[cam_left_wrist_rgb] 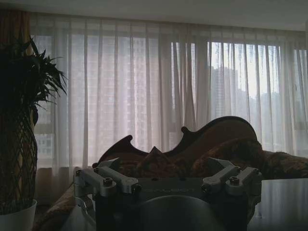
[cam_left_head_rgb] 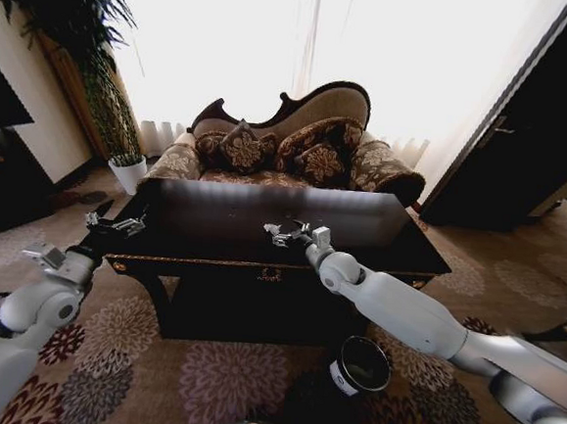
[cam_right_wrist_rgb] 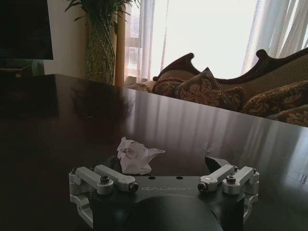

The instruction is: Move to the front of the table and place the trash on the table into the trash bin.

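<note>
Dark glossy rectangular wooden desk [cam_left_head_rgb: 359,252] with gold trim ahead of robot, patterned sofa [cam_left_head_rgb: 289,144] behind it. Right gripper [cam_left_head_rgb: 284,234] low over desk near front edge, jaws spread wide; white crumpled paper wad [cam_right_wrist_rgb: 136,155] lies on desk between them, nearer one finger, contact unclear. Left gripper [cam_left_head_rgb: 115,224] hovers at desk's left edge, jaws open, nothing held. Small black cylindrical trash bin [cam_left_head_rgb: 360,367] with white label stands on patterned carpet [cam_left_head_rgb: 222,369], below right arm, in front of desk.

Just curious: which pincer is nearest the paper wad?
The right pincer, over the table, wad just before it; the left pincer hangs at the table's corner.
</note>
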`<state>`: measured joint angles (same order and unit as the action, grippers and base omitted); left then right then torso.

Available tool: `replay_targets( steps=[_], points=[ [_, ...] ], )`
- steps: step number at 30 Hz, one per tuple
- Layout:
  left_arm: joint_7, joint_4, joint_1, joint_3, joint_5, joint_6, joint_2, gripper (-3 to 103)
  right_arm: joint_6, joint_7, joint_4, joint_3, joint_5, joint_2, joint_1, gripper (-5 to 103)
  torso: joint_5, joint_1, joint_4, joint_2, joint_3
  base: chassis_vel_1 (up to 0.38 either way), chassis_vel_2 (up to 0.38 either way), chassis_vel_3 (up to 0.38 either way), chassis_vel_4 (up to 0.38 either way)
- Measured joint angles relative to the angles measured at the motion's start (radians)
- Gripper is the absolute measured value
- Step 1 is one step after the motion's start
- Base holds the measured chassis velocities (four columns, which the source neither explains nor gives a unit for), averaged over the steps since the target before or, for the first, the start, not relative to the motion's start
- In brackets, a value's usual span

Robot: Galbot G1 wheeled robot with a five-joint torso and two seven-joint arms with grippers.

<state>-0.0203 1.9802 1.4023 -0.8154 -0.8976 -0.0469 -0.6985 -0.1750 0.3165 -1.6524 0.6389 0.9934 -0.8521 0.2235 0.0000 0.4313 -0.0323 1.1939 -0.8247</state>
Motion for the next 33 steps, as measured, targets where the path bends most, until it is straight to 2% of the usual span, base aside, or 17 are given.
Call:
replay_targets(
  steps=[5, 6, 9, 11, 12, 15, 16, 18, 19, 22, 23, 24, 25, 26, 30, 31, 33],
  points=[
    [0.000, 0.000, 0.000, 0.000, 0.000, 0.000, 0.000, 100, 0.001, -0.006, 0.013, 0.014, 0.000, -0.007, -0.006, 100, 0.0000, 0.000, 0.0000, 0.000, 0.000, 0.000, 0.000, 0.000, 0.000],
    [0.000, 0.000, 0.000, 0.000, 0.000, 0.000, 0.000, 100, 0.003, -0.010, 0.017, 0.018, 0.000, -0.009, -0.009, 103, 0.0000, 0.000, 0.0000, 0.000, 0.000, 0.000, 0.000, 0.000, 0.000],
    [0.000, 0.000, 0.000, 0.000, 0.000, 0.000, 0.000, 100, 0.008, -0.015, 0.023, 0.025, 0.000, -0.011, -0.012, 90, -0.0001, 0.000, 0.0000, 0.000, 0.000, 0.000, 0.000, 0.000, 0.000],
    [0.000, 0.000, 0.000, 0.000, 0.000, 0.000, 0.000, 100, 0.009, -0.017, 0.026, 0.029, -0.003, -0.012, -0.012, 90, 0.0000, 0.000, 0.0000, 0.000, 0.000, 0.000, 0.000, 0.000, 0.000],
    [0.000, 0.000, 0.000, 0.000, 0.000, 0.000, 0.000, 100, 0.010, -0.017, 0.028, 0.030, -0.004, -0.013, -0.012, 79, 0.0000, 0.000, 0.0000, 0.000, 0.000, 0.000, 0.000, 0.000, 0.000],
    [0.000, 0.000, 0.000, 0.000, 0.000, 0.000, 0.000, 100, 0.012, -0.018, 0.032, 0.030, -0.005, -0.015, -0.011, 79, 0.0000, 0.000, 0.0001, 0.000, 0.000, 0.000, 0.000, 0.000, 0.000],
    [0.000, 0.000, 0.000, 0.000, 0.000, 0.000, 0.000, 100, 0.012, -0.018, 0.032, 0.030, -0.006, -0.015, -0.010, 68, 0.0000, 0.000, 0.0001, 0.000, 0.000, 0.000, 0.000, 0.000, 0.000],
    [0.000, 0.000, 0.000, 0.000, 0.000, 0.000, 0.000, 100, 0.012, -0.018, 0.032, 0.029, -0.006, -0.015, -0.010, 68, 0.0000, 0.000, 0.0001, 0.000, 0.000, 0.000, 0.000, 0.000, 0.000],
    [0.000, 0.000, 0.000, 0.000, 0.000, 0.000, 0.000, 100, 0.012, -0.018, 0.031, 0.029, -0.006, -0.015, -0.010, 57, 0.0000, 0.000, 0.0001, 0.000, 0.000, 0.000, 0.000, 0.000, 0.000],
    [0.000, 0.000, 0.000, 0.000, 0.000, 0.000, 0.000, 100, 0.012, -0.016, 0.029, 0.029, -0.006, -0.015, -0.010, 57, 0.0000, 0.000, 0.0001, 0.000, 0.000, 0.000, 0.000, 0.000, 0.000],
    [0.000, 0.000, 0.000, 0.000, 0.000, 0.000, 0.000, 100, 0.012, -0.012, 0.029, 0.028, -0.006, -0.015, -0.009, 47, 0.0000, 0.000, 0.0000, 0.000, 0.000, 0.000, 0.000, 0.000, 0.000],
    [0.000, 0.000, 0.000, 0.000, 0.000, 0.000, 0.000, 100, 0.012, -0.011, 0.029, 0.028, -0.007, -0.015, -0.008, 47, 0.0000, 0.000, 0.0000, 0.000, 0.000, 0.000, 0.000, 0.000, 0.000],
    [0.000, 0.000, 0.000, 0.000, 0.000, 0.000, 0.000, 100, 0.012, -0.011, 0.029, 0.028, -0.007, -0.015, -0.008, 36, 0.0000, 0.000, 0.0000, 0.000, 0.000, 0.000, 0.000, 0.000, 0.000],
    [0.000, 0.000, 0.000, 0.000, 0.000, 0.000, 0.000, 100, 0.012, -0.010, 0.028, 0.027, -0.008, -0.014, -0.006, 30, 0.0000, 0.000, 0.0000, 0.000, 0.000, 0.000, 0.000, 0.000, 0.000],
    [0.000, 0.000, 0.000, 0.000, 0.000, 0.000, 0.000, 100, 0.012, -0.010, 0.021, 0.023, -0.009, -0.010, 0.001, 30, 0.0000, 0.000, 0.0000, 0.000, 0.000, 0.000, 0.000, 0.000, 0.000],
    [0.000, 0.000, 0.000, 0.000, 0.000, 0.000, 0.000, 100, 0.013, -0.009, 0.019, 0.022, -0.010, -0.009, 0.002, 14, 0.0000, 0.000, -0.0001, 0.000, 0.000, 0.000, 0.000, 0.000, 0.000],
    [0.000, 0.000, 0.000, 0.000, 0.000, 0.000, 0.000, 100, 0.013, -0.009, 0.018, 0.021, -0.010, -0.008, 0.004, 14, 0.0000, 0.000, 0.0000, 0.000, 0.000, 0.000, 0.000, 0.000, 0.000]
  ],
)
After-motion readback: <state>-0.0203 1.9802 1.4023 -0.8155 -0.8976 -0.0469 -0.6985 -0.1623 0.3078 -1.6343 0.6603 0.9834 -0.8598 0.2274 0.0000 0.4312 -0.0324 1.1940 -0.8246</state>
